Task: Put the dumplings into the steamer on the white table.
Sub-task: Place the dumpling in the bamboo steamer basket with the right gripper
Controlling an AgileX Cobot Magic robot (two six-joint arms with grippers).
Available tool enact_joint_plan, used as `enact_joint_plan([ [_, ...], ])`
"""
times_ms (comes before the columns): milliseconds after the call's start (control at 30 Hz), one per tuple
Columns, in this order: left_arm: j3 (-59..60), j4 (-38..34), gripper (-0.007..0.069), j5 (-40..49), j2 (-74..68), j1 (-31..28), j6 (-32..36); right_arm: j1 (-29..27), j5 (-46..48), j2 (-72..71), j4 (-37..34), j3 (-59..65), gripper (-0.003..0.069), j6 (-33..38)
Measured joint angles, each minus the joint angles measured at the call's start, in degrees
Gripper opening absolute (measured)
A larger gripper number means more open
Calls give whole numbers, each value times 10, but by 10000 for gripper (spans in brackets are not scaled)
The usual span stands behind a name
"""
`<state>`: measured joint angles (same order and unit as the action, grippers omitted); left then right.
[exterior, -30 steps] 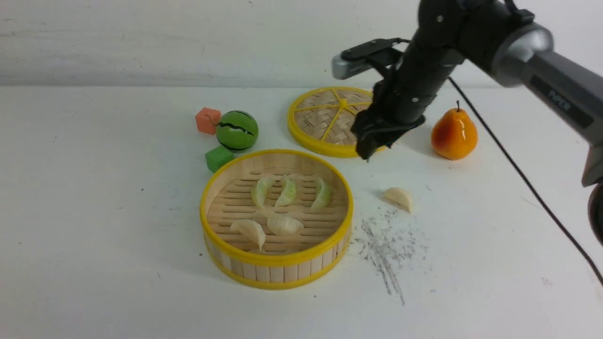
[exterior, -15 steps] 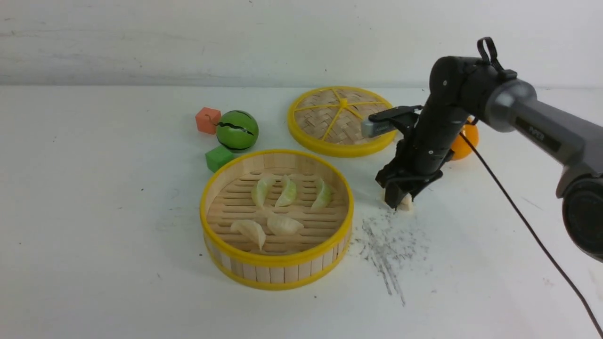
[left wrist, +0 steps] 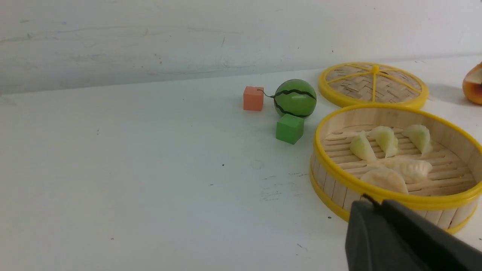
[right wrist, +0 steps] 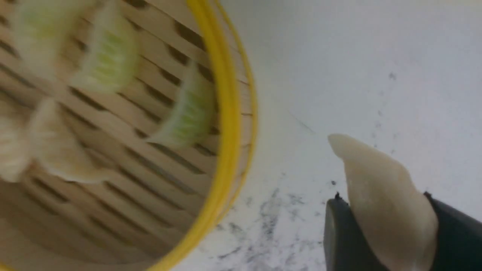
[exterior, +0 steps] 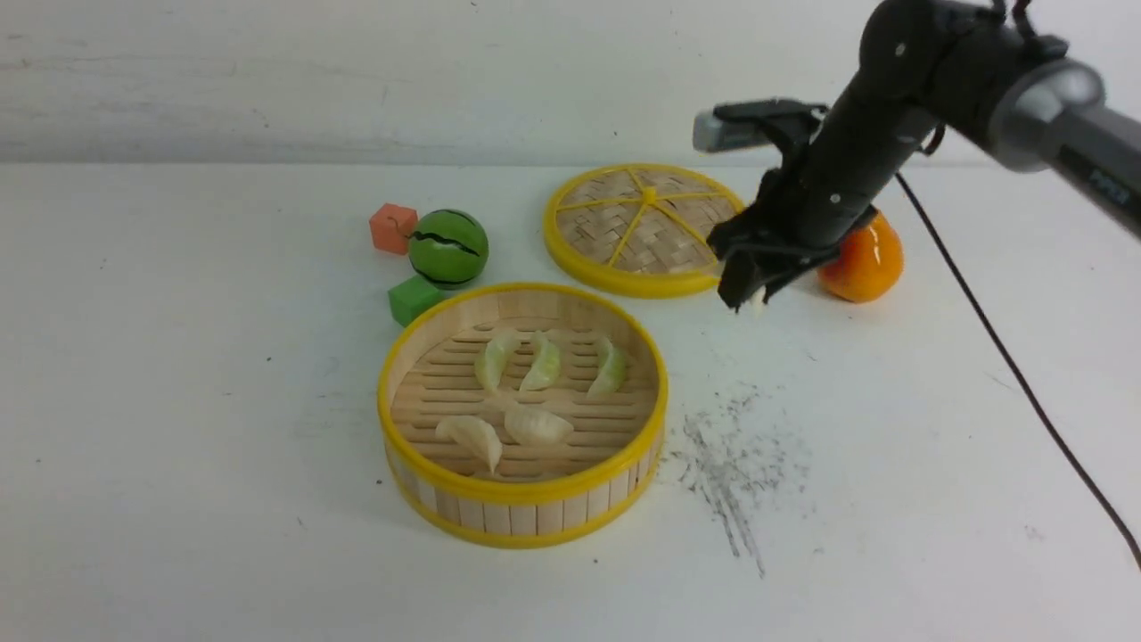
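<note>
The right pincer (exterior: 749,299) grips a cream-white pleated crescent dumpling (right wrist: 384,203) in the air, beyond and right of the round yellow-rimmed bamboo steamer (exterior: 521,490) on the scuffed white table (exterior: 178,401). Five dumplings (exterior: 535,426) lie inside the steamer. The left pincer (left wrist: 372,205) is closed and empty.

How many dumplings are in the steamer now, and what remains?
Done: three green dumplings and two white dumplings lie in the steamer. In hand: the right tool holds the sixth dumpling above the table. Left: carry it over the steamer and release it.

the steamer (right wrist: 225,113) is blurred and cropped, the pear (exterior: 863,263) half hidden.
</note>
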<state>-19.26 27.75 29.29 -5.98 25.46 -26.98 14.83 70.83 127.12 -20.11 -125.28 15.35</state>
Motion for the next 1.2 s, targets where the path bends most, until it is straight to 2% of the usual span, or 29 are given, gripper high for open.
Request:
enact_joint_plan([
  [167, 0, 0, 30, 0, 0, 0, 0, 53, 1, -17, 7, 1, 246, -11],
  [300, 0, 0, 35, 0, 0, 0, 0, 117, 3, 5, 61, 9, 246, -26],
  [467, 0, 0, 39, 0, 0, 0, 0, 157, 3, 23, 97, 12, 246, -34],
  [1000, 0, 0, 44, 0, 0, 0, -1, 175, 1, 64, 116, 14, 247, -71],
  [1200, 0, 0, 49, 0, 0, 0, -1, 179, 0, 64, 116, 14, 333, -71],
])
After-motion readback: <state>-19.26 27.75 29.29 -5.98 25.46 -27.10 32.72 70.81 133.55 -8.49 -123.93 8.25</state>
